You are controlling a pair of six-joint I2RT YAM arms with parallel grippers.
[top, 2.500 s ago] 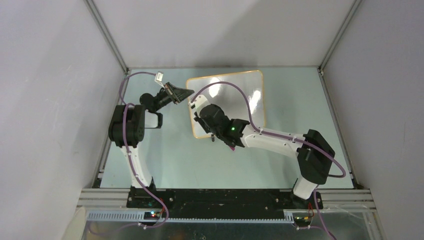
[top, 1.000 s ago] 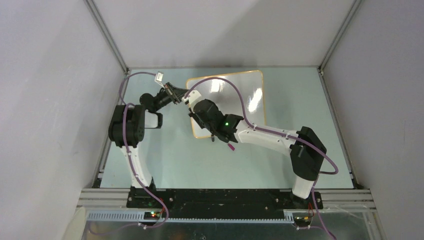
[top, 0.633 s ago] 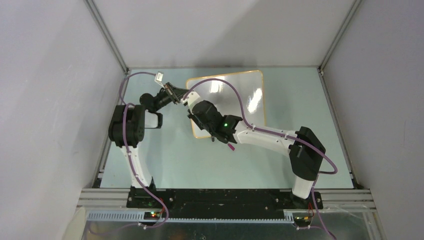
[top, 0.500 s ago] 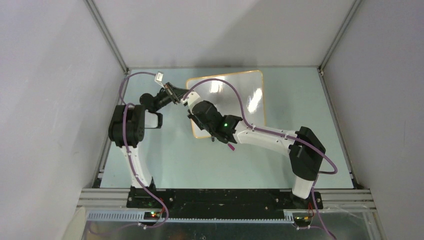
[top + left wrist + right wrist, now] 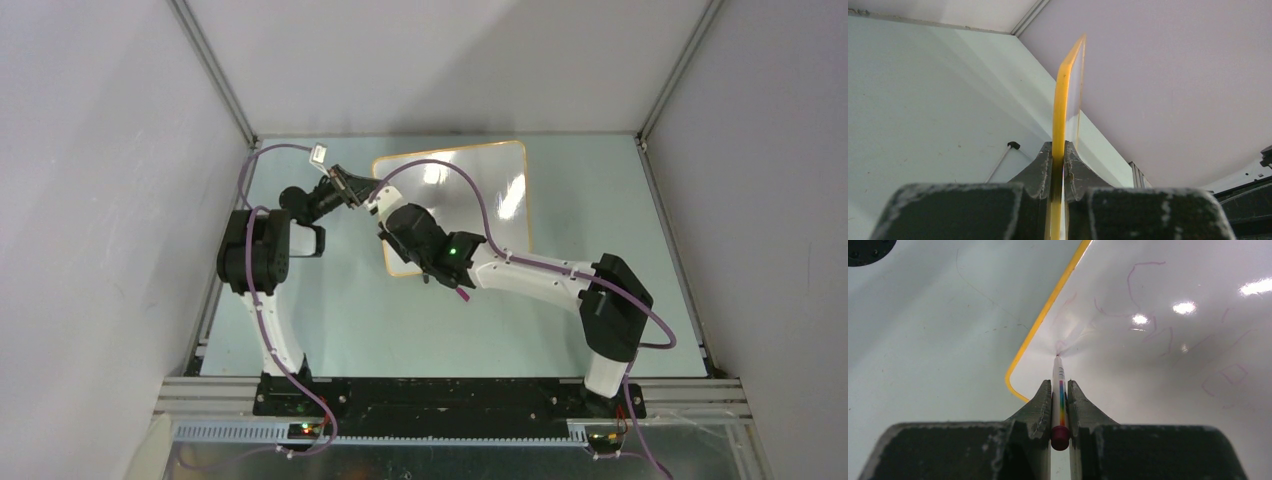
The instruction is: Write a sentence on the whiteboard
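1 glossy white yellow-framed whiteboard (image 5: 480, 190) | 1 rainbow-striped white marker (image 5: 1060, 405), tip touching whiteboard | left gripper (image 5: 1058, 150) pinches whiteboard edge | right gripper (image 5: 1059, 386) pinches marker

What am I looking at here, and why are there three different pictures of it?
These are two robot arms bolted to a table, each ending in a two-finger gripper. The wide picture looks down from above: the left arm is on the left, the right arm on the right. The other two pictures come from small cameras on the wrists, so each shows its own fingers. The left gripper is shut on the yellow edge of a whiteboard. The right gripper is shut on a marker, whose tip appears to touch the board near its corner. Faint purple strokes already show on it.
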